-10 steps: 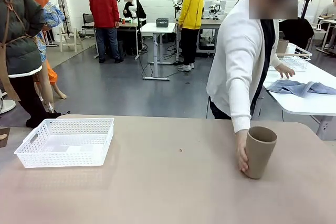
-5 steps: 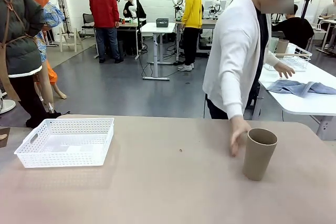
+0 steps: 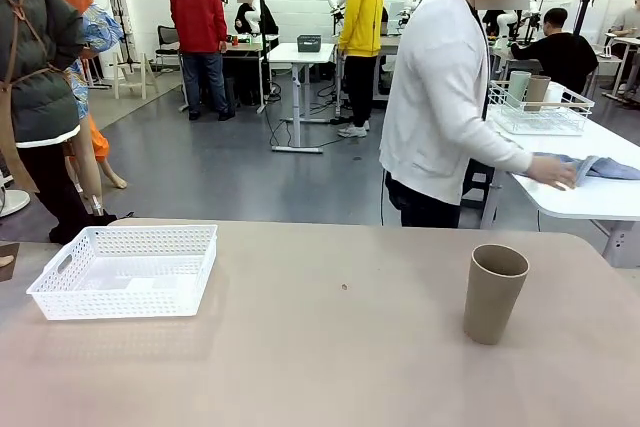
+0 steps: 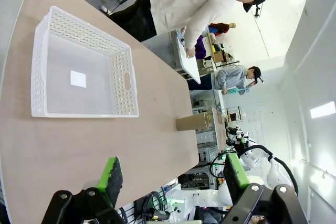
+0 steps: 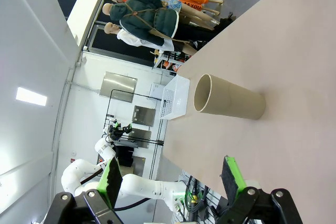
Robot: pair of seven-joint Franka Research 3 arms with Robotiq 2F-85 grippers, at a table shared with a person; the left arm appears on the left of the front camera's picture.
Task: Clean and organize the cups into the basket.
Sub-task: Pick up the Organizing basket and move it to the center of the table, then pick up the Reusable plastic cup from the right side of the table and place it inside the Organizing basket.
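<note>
The right tool (image 5: 172, 178) hung over the pale brown counter (image 3: 320, 357) with its two green-padded fingers spread wide apart and nothing between them. Straight ahead of it, well apart from both fingers, stood a tall, tapered, handleless, matte tan-brown cup (image 5: 228, 102). The tan-brown cup (image 3: 494, 293) was upright on its narrow base with its open mouth facing up, so its long axis ran vertically. It looked sideways in the right wrist view because that camera was rolled. It sat alone on the robot's right half of the counter.

The left tool (image 4: 173, 174) was likewise spread wide and empty, hanging over the left half of the counter. Just ahead of it lay a shallow rectangular white plastic basket (image 4: 123, 82) with lattice sides and cut-out handles, empty except for a small white label on its floor. From this tool the tan-brown cup (image 4: 193, 123) lay well beyond the white plastic basket (image 3: 125, 235), across the counter.

By that layout the right tool was clearly the nearer one to the cup. A grasp would probably have to close across the cup's upright sides, and the cup would then have to travel leftward to the basket.

Behind the counter, a person in a white top rested a hand (image 3: 553, 172) on a blue cloth (image 3: 605, 167) on a neighbouring white table.
</note>
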